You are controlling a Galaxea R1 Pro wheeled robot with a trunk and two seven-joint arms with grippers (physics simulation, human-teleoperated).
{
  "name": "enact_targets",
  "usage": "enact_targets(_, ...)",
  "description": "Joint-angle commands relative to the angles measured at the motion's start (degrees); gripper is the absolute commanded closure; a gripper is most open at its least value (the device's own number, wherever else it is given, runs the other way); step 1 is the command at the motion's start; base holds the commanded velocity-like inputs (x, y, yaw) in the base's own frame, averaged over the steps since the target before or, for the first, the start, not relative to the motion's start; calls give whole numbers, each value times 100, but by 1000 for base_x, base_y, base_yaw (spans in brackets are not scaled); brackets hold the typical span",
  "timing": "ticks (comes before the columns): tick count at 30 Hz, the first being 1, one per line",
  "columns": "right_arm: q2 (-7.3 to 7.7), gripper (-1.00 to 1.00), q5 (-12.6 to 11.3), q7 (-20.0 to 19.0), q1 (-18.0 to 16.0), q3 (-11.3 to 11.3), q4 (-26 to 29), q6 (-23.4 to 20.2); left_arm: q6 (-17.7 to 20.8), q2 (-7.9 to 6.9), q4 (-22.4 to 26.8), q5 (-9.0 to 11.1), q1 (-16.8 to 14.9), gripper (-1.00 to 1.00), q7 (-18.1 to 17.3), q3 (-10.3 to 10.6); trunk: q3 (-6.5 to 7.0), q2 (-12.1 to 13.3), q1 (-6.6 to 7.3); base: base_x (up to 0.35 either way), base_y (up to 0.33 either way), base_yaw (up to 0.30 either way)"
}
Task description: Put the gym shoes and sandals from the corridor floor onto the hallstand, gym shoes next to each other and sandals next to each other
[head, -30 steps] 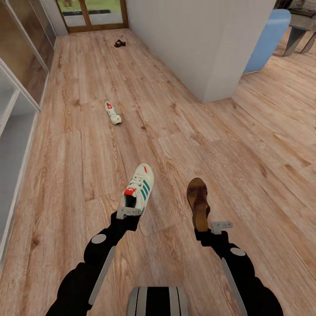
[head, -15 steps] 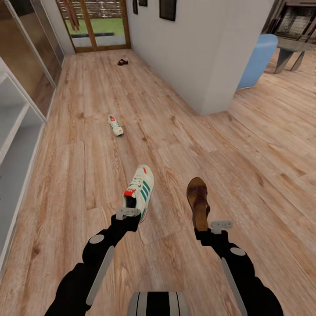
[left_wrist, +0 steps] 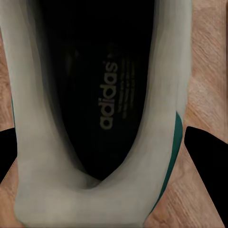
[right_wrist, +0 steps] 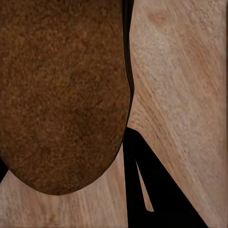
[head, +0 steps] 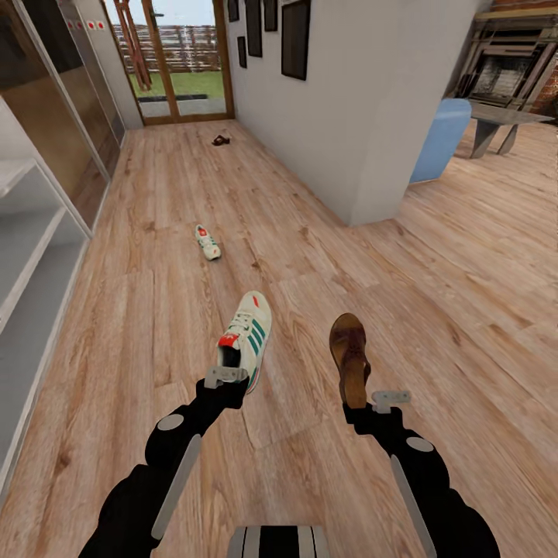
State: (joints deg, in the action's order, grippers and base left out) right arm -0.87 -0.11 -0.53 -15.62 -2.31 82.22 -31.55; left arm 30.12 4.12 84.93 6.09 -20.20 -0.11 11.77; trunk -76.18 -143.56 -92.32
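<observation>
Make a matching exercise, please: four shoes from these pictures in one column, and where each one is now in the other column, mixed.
1. gym shoe
2. sandal
3. second gym shoe
4. second sandal

A. on the floor near the glass door
B. held by the right gripper
C. on the floor, mid-corridor
D. held by the left gripper

Pairs: 1-D, 2-B, 3-C, 4-A

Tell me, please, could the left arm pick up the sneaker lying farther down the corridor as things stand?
Probably not. The left tool is already shut on a gym shoe, and the other sneaker lies well beyond the arm on the corridor floor. The robot would likely have to unload and drive closer.
</observation>
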Motion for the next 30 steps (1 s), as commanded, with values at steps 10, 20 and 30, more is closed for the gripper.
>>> enact_targets(10, -1, 100, -24, 1, -3, 5, 5, -36, 34, 1, 6, 50, -2, 100, 5, -4, 312, 12, 26, 0, 0, 0)
enact_targets(20, -1, 100, -22, 1, -1, 2, 5, -36, 36, 1, 6, 50, -2, 100, 4, 1, 627, 26, 52, 0, 0, 0)
enact_targets(30, -1, 100, -23, 1, -3, 2, 5, -36, 38, 1, 6, 50, -2, 100, 3, 1, 921, 233, 175, 0, 0, 0)
